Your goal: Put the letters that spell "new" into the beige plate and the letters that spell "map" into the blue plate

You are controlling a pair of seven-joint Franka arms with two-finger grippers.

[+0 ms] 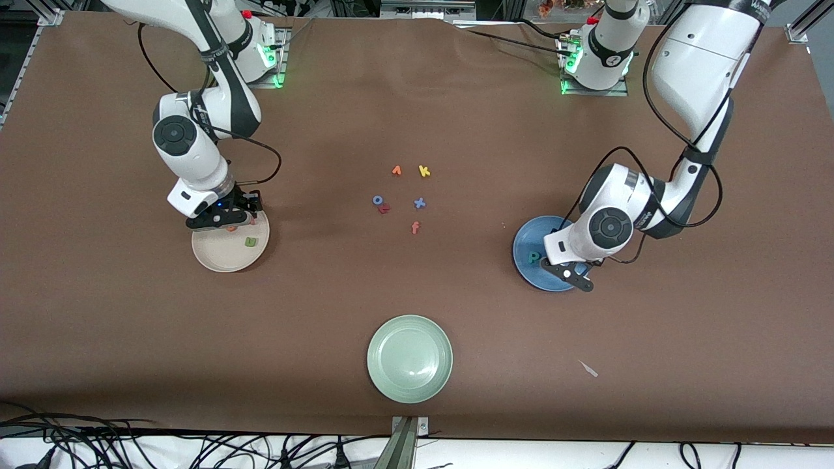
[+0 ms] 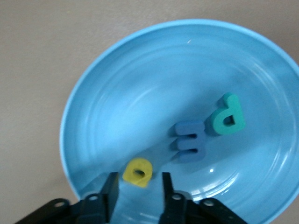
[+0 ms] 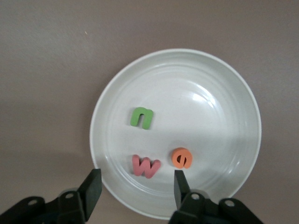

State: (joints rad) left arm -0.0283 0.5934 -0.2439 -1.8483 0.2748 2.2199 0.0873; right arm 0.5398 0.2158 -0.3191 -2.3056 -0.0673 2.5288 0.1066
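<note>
The beige plate (image 1: 218, 257) (image 3: 210, 116) lies toward the right arm's end of the table. In it are the green n (image 3: 141, 117) (image 1: 250, 241), the pinkish-red w (image 3: 145, 165) and the orange e (image 3: 181, 157). My right gripper (image 1: 225, 220) (image 3: 136, 185) hangs open over the plate's rim, holding nothing. The blue plate (image 1: 531, 238) (image 2: 140, 93) lies toward the left arm's end. It holds the blue m (image 2: 189, 141), the teal p (image 2: 227, 116) (image 1: 534, 257) and the yellow a (image 2: 138, 171). My left gripper (image 1: 576, 277) (image 2: 138, 189) is open just above the a, its fingers clear of it.
Several loose letters lie mid-table: an orange one (image 1: 396, 170), a yellow k (image 1: 424, 170), a blue o (image 1: 378, 200), a dark red one (image 1: 384, 209), a blue x (image 1: 420, 203), an orange f (image 1: 415, 227). A pale green plate (image 1: 410, 358) sits nearer the front camera.
</note>
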